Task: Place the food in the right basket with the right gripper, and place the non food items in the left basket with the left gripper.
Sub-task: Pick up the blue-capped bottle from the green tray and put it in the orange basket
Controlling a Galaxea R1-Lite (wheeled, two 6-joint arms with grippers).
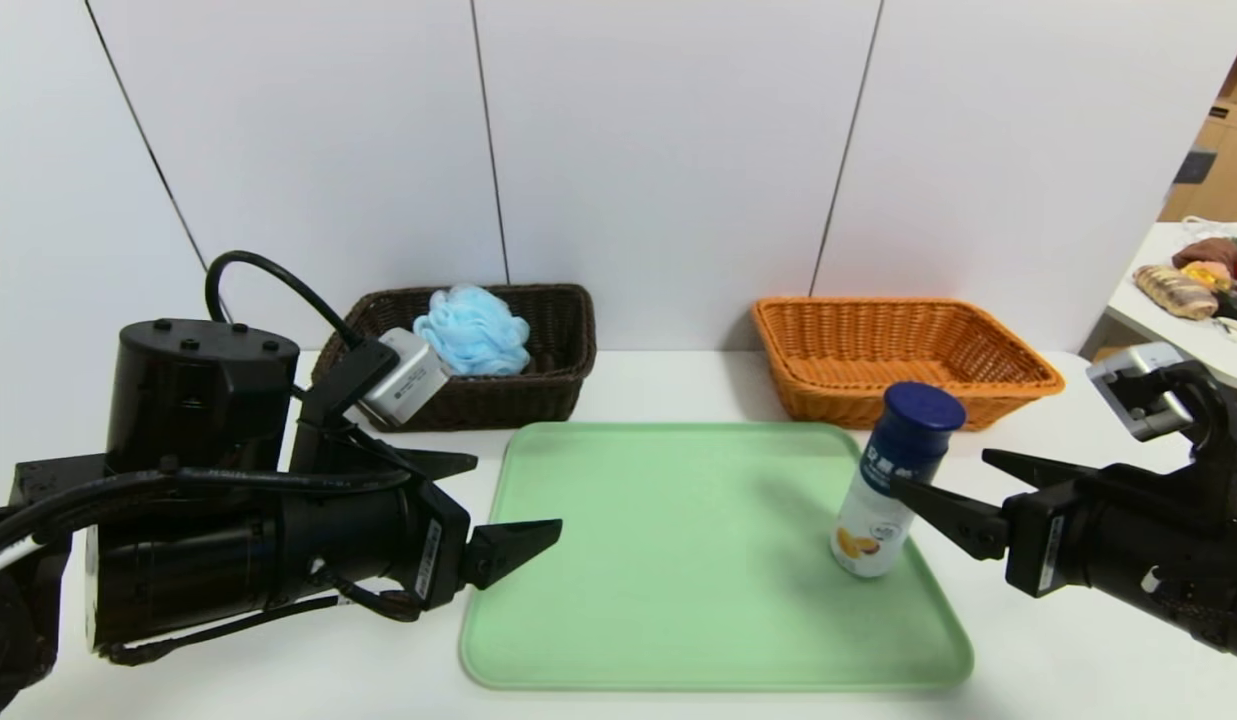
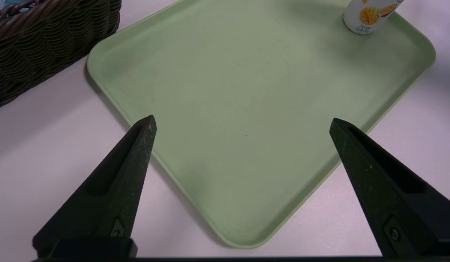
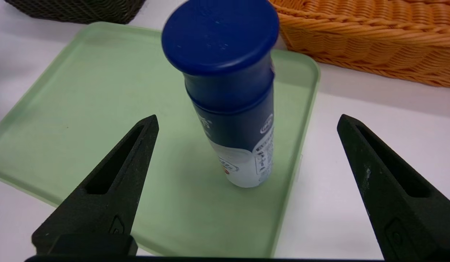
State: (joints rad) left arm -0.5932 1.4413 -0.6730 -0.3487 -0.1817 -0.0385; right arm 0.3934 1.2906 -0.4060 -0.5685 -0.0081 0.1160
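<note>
Head view: a white table carries a pale green tray in the middle, with two wicker baskets along the far edge behind it. The drink bottle stands upright on the tray near its right edge, toward the far right corner, white body with a dark blue cap and a yellow fruit picture low on its side. The right gripper hovers at the tray's right edge, fingers spread wide, holding nothing; one fingertip sits just beside the bottle's label, though contact can't be made out. Right wrist view confirms it: bottle between and beyond the two black fingers, clear space on both sides, with the orange basket just past the tray's far right corner. The orange basket shows nothing inside. The dark brown basket at the far left holds the light-blue bath sponge. The left gripper hangs low at the tray's left edge, likewise wide open and holding nothing; left wrist view shows its fingers over the tray's near left corner, the bottle's base across the tray.
</note>
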